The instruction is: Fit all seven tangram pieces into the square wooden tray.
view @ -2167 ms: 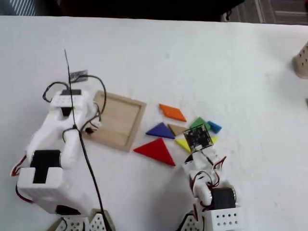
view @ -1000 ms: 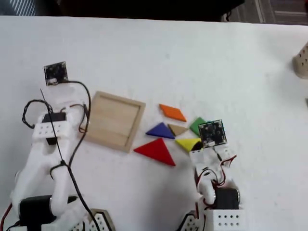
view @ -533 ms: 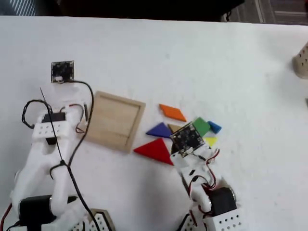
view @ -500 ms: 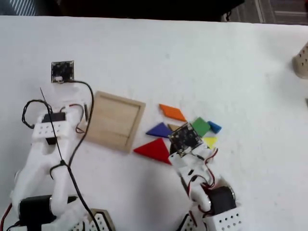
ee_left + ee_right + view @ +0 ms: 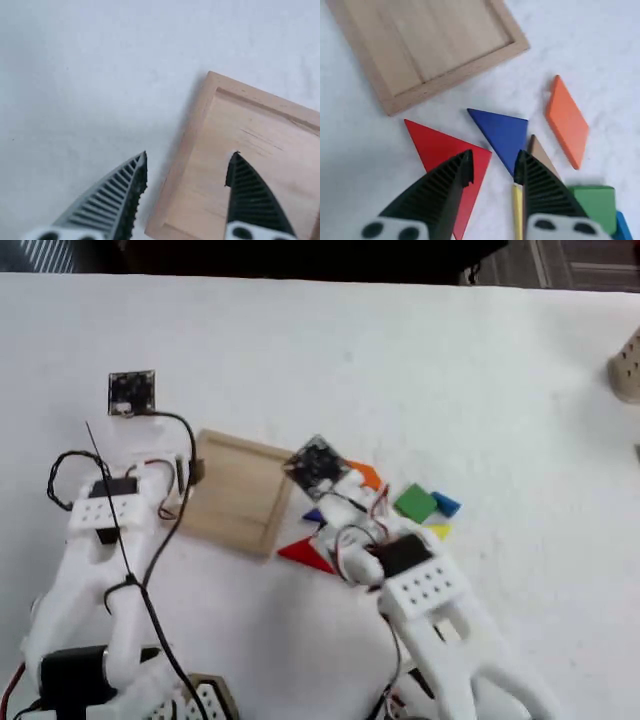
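Beside the tray's right edge, the right gripper (image 5: 492,170) hangs over the loose pieces. Its fingers are spread, with the neighbouring tips of the red triangle (image 5: 445,150) and the blue triangle (image 5: 502,131) in the gap below them, and they pinch nothing. Half a second ago this arm was folded back near its base, over the yellow piece (image 5: 437,531). It has since stretched forward and left, so in the high view its wrist now covers the blue triangle and much of the orange parallelogram (image 5: 566,120). No piece has shifted meanwhile (the brown triangle (image 5: 540,155), green square (image 5: 415,503) and small blue piece (image 5: 447,505) lie as they lay), all to the right of the tray on the white desk (image 5: 400,360).

The left gripper (image 5: 185,170) has hardly moved in the last second. It is at the left rim of the square wooden tray (image 5: 240,490), fingers spread, one over bare desk and the other over the tray floor, holding nothing. Two seconds ago that arm leaned over the tray; it has since drawn back to the edge.

The tray is bare, so none of the seven pieces is in yet. I judge that the right arm has chosen its first target, the red or the blue triangle. With both tips under the fingers, closing on two at once is the risk.
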Controlling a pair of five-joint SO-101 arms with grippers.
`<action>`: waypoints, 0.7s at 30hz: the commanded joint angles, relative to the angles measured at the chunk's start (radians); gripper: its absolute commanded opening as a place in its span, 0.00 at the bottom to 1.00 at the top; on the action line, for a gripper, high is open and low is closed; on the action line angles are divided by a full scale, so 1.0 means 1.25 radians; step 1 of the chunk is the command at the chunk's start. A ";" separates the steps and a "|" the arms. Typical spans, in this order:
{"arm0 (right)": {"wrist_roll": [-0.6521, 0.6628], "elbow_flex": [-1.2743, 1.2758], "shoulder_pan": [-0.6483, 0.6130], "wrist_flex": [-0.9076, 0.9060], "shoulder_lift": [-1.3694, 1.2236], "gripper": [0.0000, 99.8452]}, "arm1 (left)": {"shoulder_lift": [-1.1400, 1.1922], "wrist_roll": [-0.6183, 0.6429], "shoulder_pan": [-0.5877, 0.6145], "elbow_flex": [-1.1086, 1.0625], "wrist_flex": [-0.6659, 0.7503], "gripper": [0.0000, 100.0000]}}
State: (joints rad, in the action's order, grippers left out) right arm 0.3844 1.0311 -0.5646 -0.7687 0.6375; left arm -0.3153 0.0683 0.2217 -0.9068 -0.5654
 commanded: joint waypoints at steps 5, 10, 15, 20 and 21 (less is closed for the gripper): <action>0.054 -0.212 -0.035 0.028 -0.312 0.12 | -0.003 -0.006 0.006 -0.001 0.039 0.26; -0.075 -0.248 -0.009 0.024 -0.390 0.12 | -0.002 -0.006 0.004 -0.001 0.039 0.26; -0.071 -0.243 -0.008 -0.009 -0.352 0.13 | -0.002 -0.006 0.004 -0.002 0.039 0.26; 0.071 -0.227 0.001 -0.004 -0.380 0.20 | -0.001 -0.006 -0.006 -0.002 0.039 0.27; 0.102 -0.221 0.003 -0.004 -0.397 0.20 | -0.001 -0.007 -0.010 -0.002 0.039 0.27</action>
State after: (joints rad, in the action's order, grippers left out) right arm 0.4058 0.7718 -0.5738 -0.7702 0.1496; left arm -0.3153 0.0683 0.2217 -0.9145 -0.5424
